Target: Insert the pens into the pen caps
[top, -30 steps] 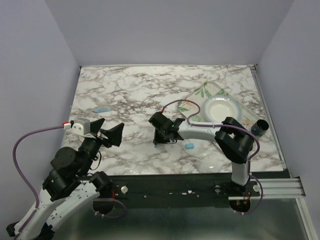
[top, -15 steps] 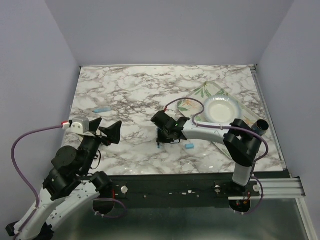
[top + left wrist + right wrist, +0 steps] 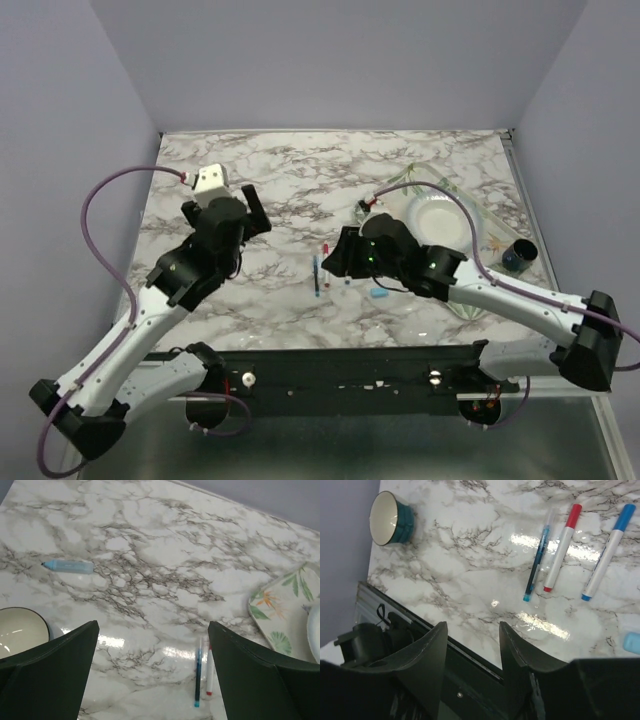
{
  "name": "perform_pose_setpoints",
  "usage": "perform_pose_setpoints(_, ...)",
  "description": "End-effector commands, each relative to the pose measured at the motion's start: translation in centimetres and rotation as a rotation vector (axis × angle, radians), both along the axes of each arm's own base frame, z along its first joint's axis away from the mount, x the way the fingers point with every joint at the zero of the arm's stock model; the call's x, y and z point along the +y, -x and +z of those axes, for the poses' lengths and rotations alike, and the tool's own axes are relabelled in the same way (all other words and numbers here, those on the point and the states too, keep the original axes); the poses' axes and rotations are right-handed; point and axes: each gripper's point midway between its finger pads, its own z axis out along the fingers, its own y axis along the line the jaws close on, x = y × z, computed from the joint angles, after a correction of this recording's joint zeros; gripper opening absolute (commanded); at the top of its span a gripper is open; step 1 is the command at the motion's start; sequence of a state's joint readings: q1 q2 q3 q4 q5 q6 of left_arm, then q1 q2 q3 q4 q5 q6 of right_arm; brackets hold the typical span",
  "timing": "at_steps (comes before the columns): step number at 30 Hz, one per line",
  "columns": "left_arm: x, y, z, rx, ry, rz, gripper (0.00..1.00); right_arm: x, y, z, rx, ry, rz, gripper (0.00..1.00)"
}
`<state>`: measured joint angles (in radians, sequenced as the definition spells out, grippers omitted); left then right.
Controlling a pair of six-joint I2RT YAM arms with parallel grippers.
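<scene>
The left gripper (image 3: pixel 152 626) has shifted a little farther back over the table's left half, hiding the light blue cap (image 3: pixel 70 566) from the top camera (the wrist view shows it). The right arm has unfolded and lifted, and the right gripper (image 3: pixel 472 625) has shifted slightly right, uncovering the pens (image 3: pixel 317 272)

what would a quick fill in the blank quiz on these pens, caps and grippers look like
1. The pen lying between the thin blue pen and the blue-ended white pen has ___ ends.
2. The left gripper and the right gripper are both ___, with nothing between their fingers.
3. The light blue cap in the left wrist view lies on the marble ___, not on the floral tray.

Missing words: red; open; table
</scene>
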<state>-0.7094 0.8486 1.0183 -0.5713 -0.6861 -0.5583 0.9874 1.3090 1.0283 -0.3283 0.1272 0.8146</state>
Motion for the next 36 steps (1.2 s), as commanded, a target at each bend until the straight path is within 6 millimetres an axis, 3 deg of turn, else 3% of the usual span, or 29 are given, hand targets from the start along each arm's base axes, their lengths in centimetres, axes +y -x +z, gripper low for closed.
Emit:
perform_pose_setpoints(1, 2.4, -4.1, -1.4, 0.121, 0.255, 0.196, 0.98, -2.1, 1.6, 1.3, -0.083, -0.049, 0.046, 0.65)
perform_pose_setpoints(3, 4.0, -4.9, -3.0, 0.181, 0.394, 0.369, 0.95, -2.8, 1.9, 1.8, -0.103, -0.068, 0.035, 0.73)
perform_pose_setpoints(4, 6.1, -6.3, -3.7, 0.208, 0.435, 0.502, 0.91, -3.5, 2.2, 2.1, -0.118, -0.084, 0.031, 0.75)
perform_pose_setpoints(5, 7.2, -5.2, -5.7, 0.318, 0.444, 0.597, 0.91, -3.8, 2.2, 2.3, -0.129, -0.089, 0.02, 0.76)
perform_pose_setpoints(8, 8.0, -7.8, -7.9, 0.441, 0.56, 0.706, 0.91, -4.7, 2.7, 3.2, -0.157, -0.115, 0.022, 0.78)
perform_pose_setpoints(9, 8.2, -8.4, -9.7, 0.493, 0.568, 0.754, 0.91, -4.9, 2.8, 3.4, -0.164, -0.121, 0.02, 0.78)
perform_pose_setpoints(11, 9.2, -9.6, -10.1, 0.498, 0.657, 0.865, 0.89, -5.3, 2.9, 3.9, -0.182, -0.129, 0.025, 0.78)
perform_pose_setpoints(12, 9.6, -10.1, -11.8, 0.536, 0.661, 0.923, 0.89, -5.4, 3.0, 4.1, -0.19, -0.13, 0.028, 0.78)
perform_pose_setpoints(15, 11.1, -12.1, -12.7, 0.538, 0.741, 1.044, 0.86, -5.9, 2.9, 4.6, -0.205, -0.124, 0.012, 0.78)
perform_pose_setpoints(16, 11.5, -12.5, -14.7, 0.587, 0.725, 1.102, 0.83, -6.0, 2.8, 4.7, -0.213, -0.118, 0.01, 0.78)
perform_pose_setpoints(17, 11.6, -12.8, -14.3, 0.603, 0.742, 1.149, 0.83, -6.2, 2.8, 4.6, -0.215, -0.112, 0.008, 0.78)
perform_pose_setpoints(18, 12.6, -13.2, -14.7, 0.622, 0.751, 1.18, 0.82, -6.5, 2.6, 4.9, -0.225, -0.112, -0.004, 0.78)
perform_pose_setpoints(19, 12.7, -13.8, -16.6, 0.672, 0.732, 1.204, 0.82, -6.6, 2.6, 4.9, -0.234, -0.106, -0.003, 0.78)
perform_pose_setpoints(20, 12.9, -15.0, -15.9, 0.661, 0.743, 1.193, 0.82, -6.8, 2.6, 5.0, -0.238, -0.104, -0.006, 0.78)
perform_pose_setpoints(22, 13.2, -15.9, -17.8, 0.699, 0.731, 1.223, 0.8, -7.2, 2.5, 5.2, -0.257, -0.101, -0.02, 0.78)
perform_pose_setpoints(23, 13.4, -16.7, -17.5, 0.687, 0.737, 1.226, 0.79, -7.3, 2.4, 5.2, -0.264, -0.1, -0.024, 0.78)
perform_pose_setpoints(25, 13.9, -17.2, -18.9, 0.699, 0.721, 1.277, 0.78, -7.6, 2.2, 5.5, -0.287, -0.096, -0.029, 0.78)
perform_pose_setpoints(29, 14.7, -18.6, -19.6, 0.693, 0.705, 1.313, 0.75, -7.6, 1.7, 6.1, -0.317, -0.08, -0.036, 0.78)
perform_pose_setpoints(36, 15.9, -17.2, -22.6, 0.724, 0.669, 1.4, 0.71, -7.3, 1.3, 6.8, -0.337, -0.06, -0.025, 0.78)
